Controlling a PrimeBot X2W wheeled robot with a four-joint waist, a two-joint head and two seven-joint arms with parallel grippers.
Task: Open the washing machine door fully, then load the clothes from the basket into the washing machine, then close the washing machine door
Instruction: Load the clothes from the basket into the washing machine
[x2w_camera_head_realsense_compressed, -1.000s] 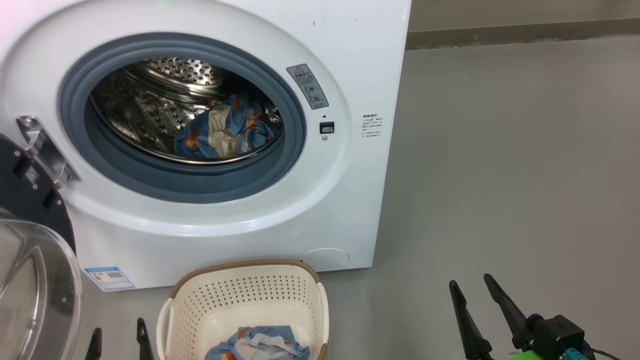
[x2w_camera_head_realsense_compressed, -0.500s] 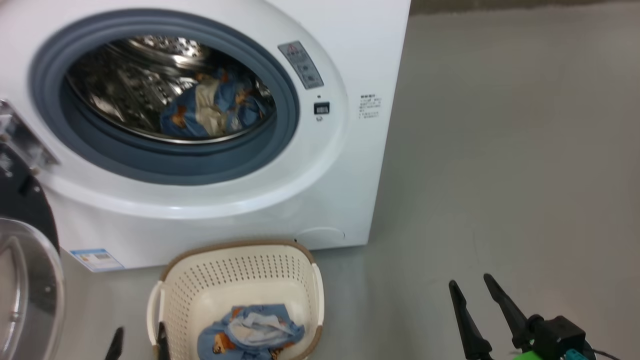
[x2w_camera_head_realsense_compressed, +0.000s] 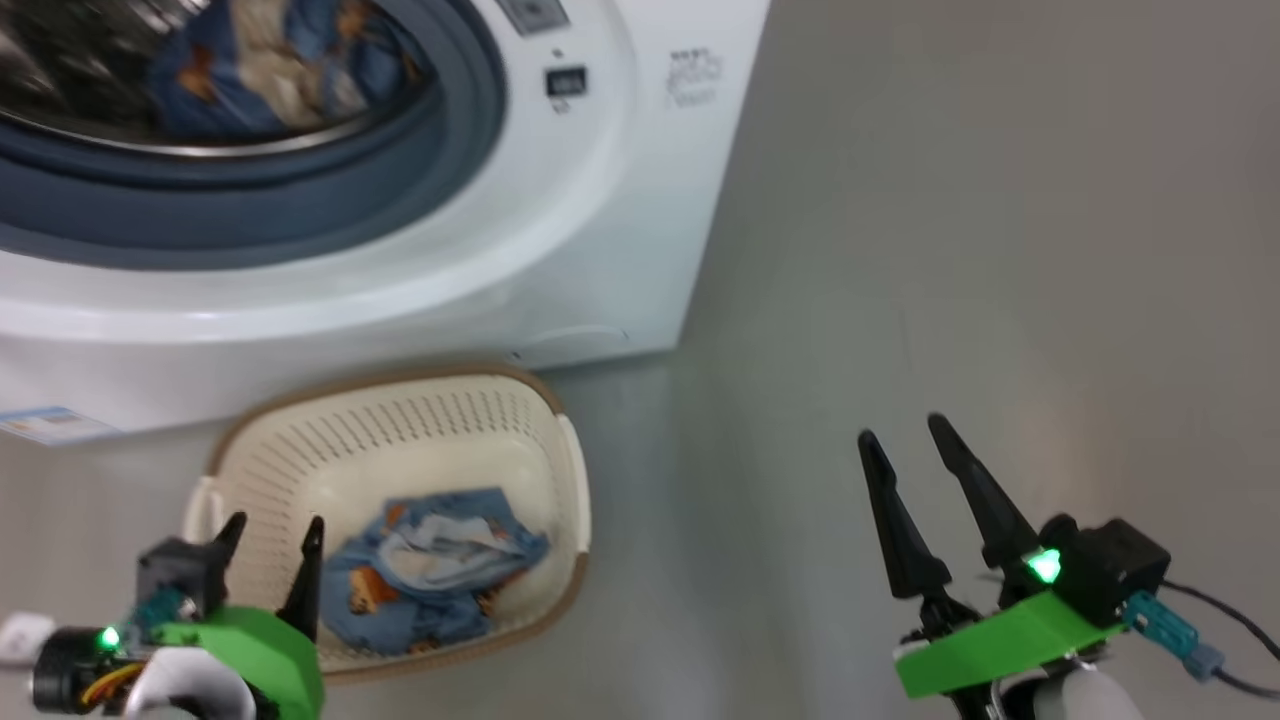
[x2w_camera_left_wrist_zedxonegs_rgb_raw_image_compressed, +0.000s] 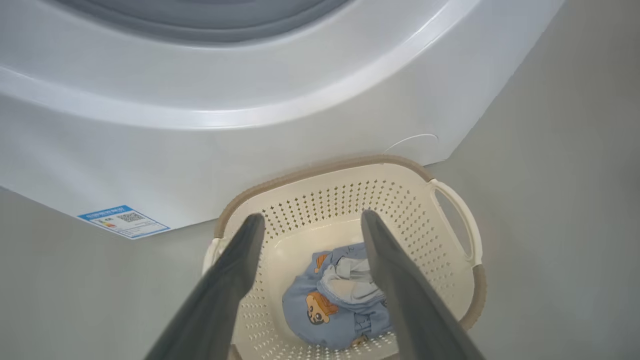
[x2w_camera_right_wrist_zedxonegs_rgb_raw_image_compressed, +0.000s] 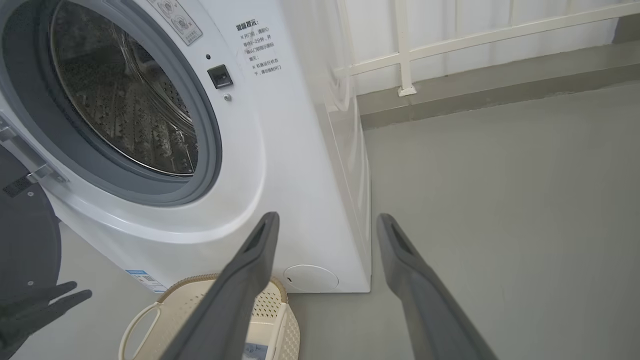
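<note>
Over the basket (x2w_camera_left_wrist_zedxonegs_rgb_raw_image_compressed: 325, 200) of clothes (x2w_camera_left_wrist_zedxonegs_rgb_raw_image_compressed: 335, 300), left gripper (x2w_camera_left_wrist_zedxonegs_rgb_raw_image_compressed: 311, 217) spread and empty; right gripper (x2w_camera_head_realsense_compressed: 901, 428) likewise, well apart.

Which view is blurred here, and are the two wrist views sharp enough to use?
Head view: motion blur throughout, with the washing machine lettering smeared. Left wrist view: sharp on the clothes in the basket. Right wrist view: crisp, lettering legible, though the wide angle bows the machine's side edge.
</note>
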